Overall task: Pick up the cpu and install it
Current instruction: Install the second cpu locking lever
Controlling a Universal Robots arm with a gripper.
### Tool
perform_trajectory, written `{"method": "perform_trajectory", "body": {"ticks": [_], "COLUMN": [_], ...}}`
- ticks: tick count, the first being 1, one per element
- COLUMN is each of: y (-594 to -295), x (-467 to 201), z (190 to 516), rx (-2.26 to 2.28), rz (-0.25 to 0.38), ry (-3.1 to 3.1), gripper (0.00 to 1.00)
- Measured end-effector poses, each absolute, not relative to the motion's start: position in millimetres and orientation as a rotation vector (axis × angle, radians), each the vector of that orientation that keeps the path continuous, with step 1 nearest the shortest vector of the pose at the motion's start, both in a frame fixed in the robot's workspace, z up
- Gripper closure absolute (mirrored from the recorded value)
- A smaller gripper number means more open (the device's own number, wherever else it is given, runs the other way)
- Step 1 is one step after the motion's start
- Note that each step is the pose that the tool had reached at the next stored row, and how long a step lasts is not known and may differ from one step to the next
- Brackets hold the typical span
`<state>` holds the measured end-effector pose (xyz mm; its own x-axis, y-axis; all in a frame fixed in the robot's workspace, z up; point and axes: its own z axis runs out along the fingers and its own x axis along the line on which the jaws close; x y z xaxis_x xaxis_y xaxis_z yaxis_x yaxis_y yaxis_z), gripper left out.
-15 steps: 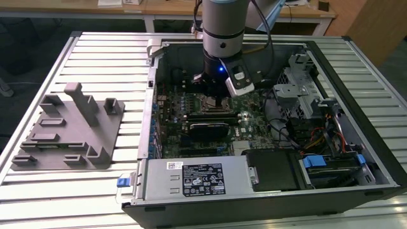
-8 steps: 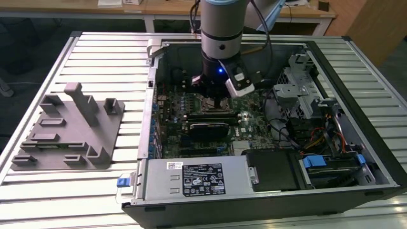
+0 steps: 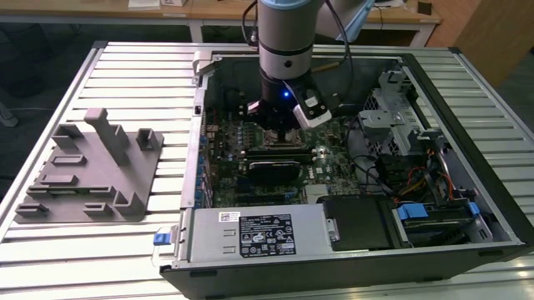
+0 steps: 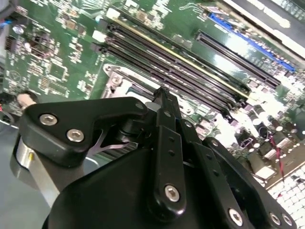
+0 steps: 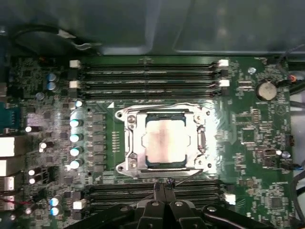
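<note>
arm stood upright over the open computer case [image 3: 351, 250] in the centre of the exterior view, reaching down into it. the case lay on a slatted metal worktop [image 3: 125, 75]; a grey fixture block [image 3: 92, 169] sat on the slats at the exterior view's left, well apart from the case.

pincer [image 5: 163, 187] hung low over the green motherboard [image 5: 257, 143], at the bottom centre of the first wrist view. its fingertips [image 5: 167, 183] sat pressed together with no gap visible and nothing between them. in the second wrist view the black finger linkage [image 4: 167, 157] covered the lower half of the frame, with the memory slots [image 4: 181, 71] running diagonally beyond it.

cpu [image 5: 165, 144] lay flat in the socket [image 5: 131, 143] at the centre of the first wrist view, silvery top facing up, metal frame around it. the pincer tips were just beside the socket's lower edge, not touching the cpu.
</note>
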<state>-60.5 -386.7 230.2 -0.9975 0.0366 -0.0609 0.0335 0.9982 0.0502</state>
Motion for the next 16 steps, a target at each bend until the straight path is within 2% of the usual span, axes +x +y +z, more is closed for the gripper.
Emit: {"method": "perform_trajectory", "body": {"ticks": [16], "y": [-395], "x": [-82], "z": [215], "rx": [0.046], "rz": [0.084], "ry": [3.078], "gripper": [0.89]}}
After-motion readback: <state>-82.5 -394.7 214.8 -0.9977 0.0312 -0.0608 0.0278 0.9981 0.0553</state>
